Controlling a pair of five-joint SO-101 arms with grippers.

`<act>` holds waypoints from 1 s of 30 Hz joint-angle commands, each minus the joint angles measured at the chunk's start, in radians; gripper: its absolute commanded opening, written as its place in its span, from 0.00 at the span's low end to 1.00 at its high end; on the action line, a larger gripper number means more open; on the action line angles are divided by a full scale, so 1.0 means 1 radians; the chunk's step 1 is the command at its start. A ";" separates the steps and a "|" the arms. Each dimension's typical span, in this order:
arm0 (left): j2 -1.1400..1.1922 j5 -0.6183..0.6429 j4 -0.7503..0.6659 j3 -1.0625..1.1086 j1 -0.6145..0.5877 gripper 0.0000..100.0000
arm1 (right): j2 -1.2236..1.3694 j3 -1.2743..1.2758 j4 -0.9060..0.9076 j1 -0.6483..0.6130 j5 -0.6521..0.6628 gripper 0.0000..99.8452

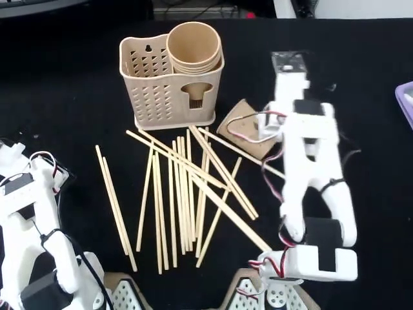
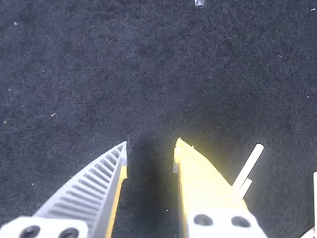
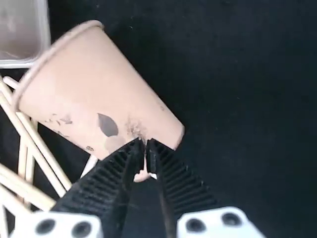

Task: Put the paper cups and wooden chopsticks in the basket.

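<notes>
A beige basket (image 1: 158, 90) stands at the back with a stack of paper cups (image 1: 193, 46) in one compartment. Several wooden chopsticks (image 1: 181, 194) lie scattered in front of it. One paper cup (image 1: 244, 124) lies on its side to the basket's right, resting on chopsticks (image 3: 34, 148). My right gripper (image 3: 146, 145) is shut and empty just above this paper cup (image 3: 94, 94). My left gripper (image 2: 151, 145) hangs open over bare black cloth at the near left, nothing between its fingers, with chopstick ends (image 2: 247, 166) just beside it.
The right arm (image 1: 310, 174) stretches from the front edge to the fallen cup. The left arm (image 1: 29, 219) sits at the front left corner. A purple object (image 1: 405, 103) pokes in at the right edge. Black cloth (image 1: 64, 116) lies bare on the left.
</notes>
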 commanded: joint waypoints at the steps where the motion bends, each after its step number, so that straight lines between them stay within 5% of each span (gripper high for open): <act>1: -0.034 0.000 -0.012 -0.015 0.007 0.16 | -0.007 -0.139 0.091 0.020 -0.014 0.03; 9: -0.034 0.000 -0.012 -0.013 0.007 0.16 | 0.054 -0.320 0.014 -0.167 -0.319 0.16; 16: -0.034 0.000 -0.012 -0.010 0.005 0.16 | 0.251 -0.364 -0.100 -0.241 -0.416 0.20; 23: -0.034 0.000 -0.012 -0.012 0.005 0.16 | 0.326 -0.484 0.071 -0.238 -0.354 0.19; 30: -0.034 0.000 -0.012 -0.012 0.004 0.16 | 0.334 -0.530 0.201 -0.166 -0.114 0.02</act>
